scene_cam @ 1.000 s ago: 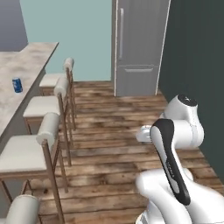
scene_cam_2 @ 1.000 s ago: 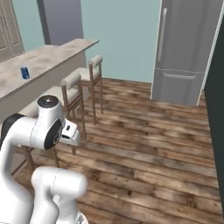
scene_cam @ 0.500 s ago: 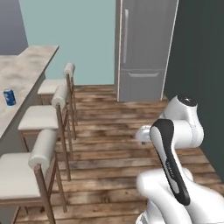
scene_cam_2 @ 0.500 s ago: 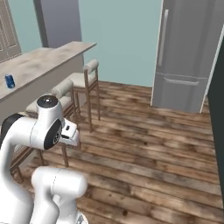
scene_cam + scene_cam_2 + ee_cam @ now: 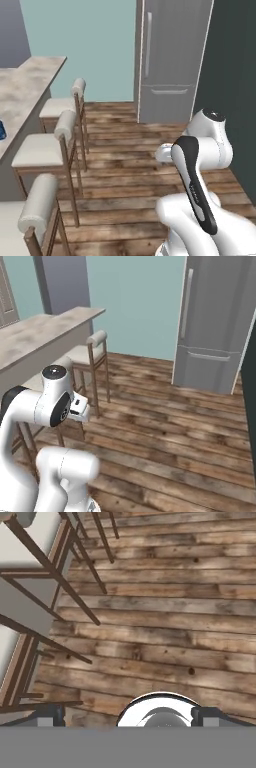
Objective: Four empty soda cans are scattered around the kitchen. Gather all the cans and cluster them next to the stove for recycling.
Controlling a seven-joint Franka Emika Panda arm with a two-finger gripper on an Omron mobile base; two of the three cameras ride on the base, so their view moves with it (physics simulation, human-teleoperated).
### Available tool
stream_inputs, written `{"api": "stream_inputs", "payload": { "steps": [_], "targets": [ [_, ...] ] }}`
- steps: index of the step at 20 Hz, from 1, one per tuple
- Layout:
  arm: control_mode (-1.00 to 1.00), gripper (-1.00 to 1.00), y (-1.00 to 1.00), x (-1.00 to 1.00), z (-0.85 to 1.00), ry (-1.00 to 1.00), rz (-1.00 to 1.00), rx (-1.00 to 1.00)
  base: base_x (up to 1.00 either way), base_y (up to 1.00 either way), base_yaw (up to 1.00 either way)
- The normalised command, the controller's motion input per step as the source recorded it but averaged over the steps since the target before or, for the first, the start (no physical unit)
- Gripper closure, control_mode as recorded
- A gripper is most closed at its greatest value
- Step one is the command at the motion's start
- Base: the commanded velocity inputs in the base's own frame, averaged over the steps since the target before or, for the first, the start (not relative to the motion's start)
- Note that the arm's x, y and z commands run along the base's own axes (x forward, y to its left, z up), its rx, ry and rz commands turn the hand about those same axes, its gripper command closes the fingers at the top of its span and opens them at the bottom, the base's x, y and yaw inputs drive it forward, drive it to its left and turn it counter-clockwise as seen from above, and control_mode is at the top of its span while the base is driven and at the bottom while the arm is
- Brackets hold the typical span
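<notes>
the gripper (image 5: pixel 128 716) hangs with its jaws spread wide and nothing between them; in the hand view the two dark fingertips (image 5: pixel 50 716) sit far apart at the bottom, looking straight down at bare wooden floor (image 5: pixel 165 617) with the legs of a bar stool (image 5: pixel 35 597) off to one side. the hand sits low in front of the robot's body, pointed at the floor, and the arm (image 5: pixel 192 185) is folded up tight: the dark-striped forearm climbs from the base to a bent elbow joint, then doubles back down toward the wrist. that reads as a tucked travelling pose rather than a reach.

the one soda can (image 5: pixel 2 131) that can be seen is a blue one on the stone counter (image 5: pixel 27 85), cut by the left edge of the left base view, well apart from the gripper and behind a row of bar stools (image 5: pixel 60 137). a steel refrigerator (image 5: pixel 170 60) stands ahead against the far wall. no stove can be made out from here.

the main risk seems to be the stools. they stand between the base and the counter, so a reach for the can would probably have to go over seats and backrests; a low or sideways swing could clip a backrest or catch a leg. the can is also nearly out of frame, so the robot could lose track of it. with the jaws this wide and the can light and empty, a careless approach might tip it and send it rolling along the counter.
</notes>
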Motion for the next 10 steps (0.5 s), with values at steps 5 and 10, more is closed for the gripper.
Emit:
{"api": "stream_inputs", "payload": {
  "steps": [5,10],
  "targets": [
    [1.0,-1.0,0.0,0.0,0.0,0.0,0.0,0.0,0.65,-0.3,0.06],
    [1.0,-1.0,0.0,0.0,0.0,0.0,0.0,0.0,0.66,-0.29,0.1]
  ]
}}
